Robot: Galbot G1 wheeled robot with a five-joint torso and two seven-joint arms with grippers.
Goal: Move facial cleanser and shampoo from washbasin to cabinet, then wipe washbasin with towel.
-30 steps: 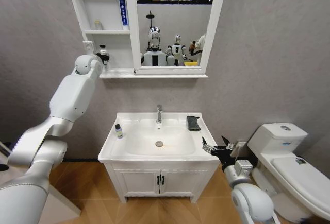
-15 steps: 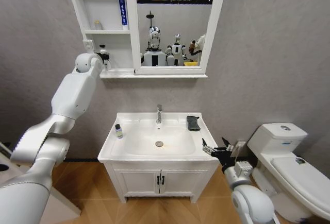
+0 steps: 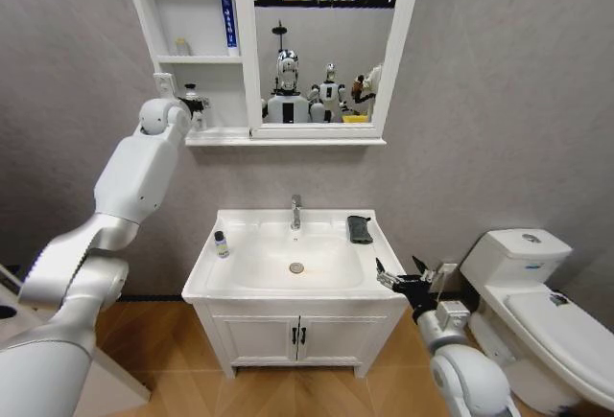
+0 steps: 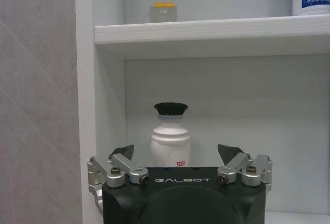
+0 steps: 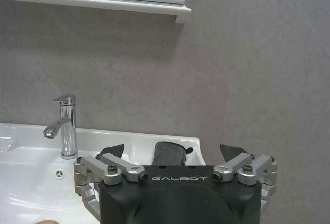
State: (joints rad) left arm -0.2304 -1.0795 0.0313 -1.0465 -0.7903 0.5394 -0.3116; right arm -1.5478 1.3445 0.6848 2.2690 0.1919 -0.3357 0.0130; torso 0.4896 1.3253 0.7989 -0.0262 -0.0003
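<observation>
Left wrist view: left gripper [image 4: 177,154], fingers wide, frames a white bottle [image 4: 170,134] standing in the cabinet [image 4: 206,31]; a careless pull-back could topple it. Right gripper [image 3: 401,276] idles open beside the washbasin [image 3: 206,268].

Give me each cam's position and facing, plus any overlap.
Head: high, looking forward and down at the washbasin and cabinet; both arms show.
Left wrist: behind the open left gripper, facing the white bottle on the cabinet's lowest shelf.
Right wrist: behind the open right gripper, facing the towel and faucet.
Shared: towel and faucet, head and right wrist.
</observation>
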